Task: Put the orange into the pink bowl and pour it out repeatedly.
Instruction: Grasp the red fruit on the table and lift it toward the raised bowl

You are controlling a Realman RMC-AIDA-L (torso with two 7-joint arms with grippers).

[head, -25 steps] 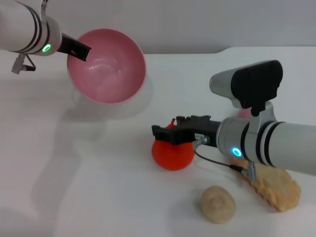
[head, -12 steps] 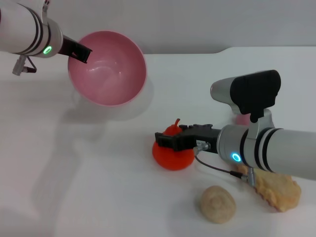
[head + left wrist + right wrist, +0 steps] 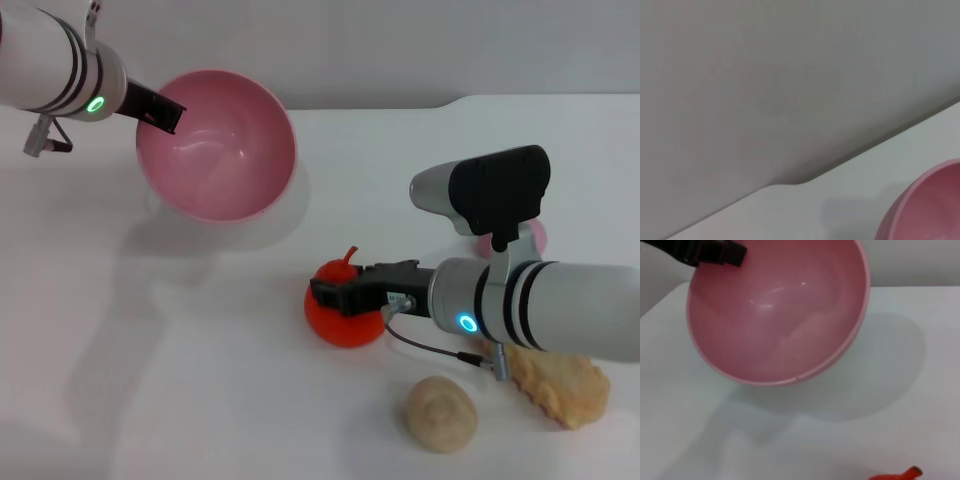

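The pink bowl [image 3: 215, 150] is held off the table at the back left, tilted with its empty inside facing the front right. My left gripper [image 3: 160, 108] is shut on its rim. The bowl also shows in the right wrist view [image 3: 780, 315] and as an edge in the left wrist view [image 3: 927, 205]. The orange [image 3: 342, 318] sits on the white table in the middle. My right gripper [image 3: 350, 290] is open and low over its top, one finger [image 3: 335, 296] across its near side. Only the stem tip [image 3: 901, 473] shows in the right wrist view.
A beige lump [image 3: 440, 413] lies at the front, right of centre. A tan crinkled piece [image 3: 560, 382] lies under my right forearm. A pale pink ball [image 3: 497, 241] is partly hidden behind the right wrist. The table's back edge meets a grey wall.
My right gripper has come down and slightly left onto the orange. The left gripper and the bowl have barely moved.
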